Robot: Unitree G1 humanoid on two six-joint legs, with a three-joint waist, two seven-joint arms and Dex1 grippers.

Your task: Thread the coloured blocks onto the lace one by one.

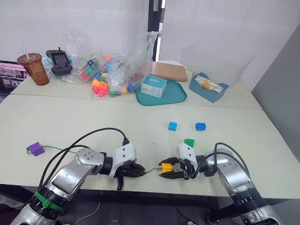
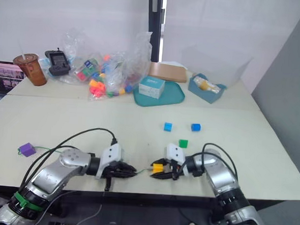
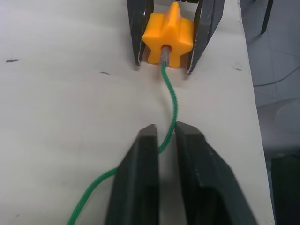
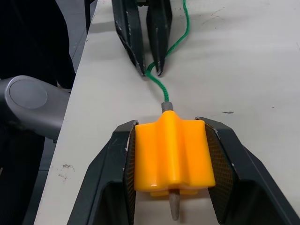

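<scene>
Table (image 1: 138, 132): pale top, working area near the front edge.

Right gripper (image 1: 173, 171): fingers closed on the orange-yellow block (image 1: 166, 168), one finger on each side, held low over the front of the table. The block is star-shaped in the left wrist view.

Lace (image 3: 169, 101): green cord. Its grey tip (image 4: 174, 206) goes through the hole of the orange-yellow block and sticks out on the far side. The cord leaves the block toward the left gripper and runs on across the table to the left.

Left gripper (image 1: 136, 170): just beside the right gripper, fingers closing on the lace a little way back from the block.

Purple block (image 1: 35, 148): on the table, far left, well apart from both grippers; the lace reaches it, and it looks already threaded, though the hole is too small to make out.

Green block (image 1: 189, 142): on the table just behind the right gripper.

Light blue block (image 1: 172, 126) and dark blue block (image 1: 200, 126): near each other, further back at mid-table.

Back of table: bags of toy pieces (image 1: 104, 71), a teal tray (image 1: 161, 95) holding a small box, a brown drink cup (image 1: 34, 67).
</scene>
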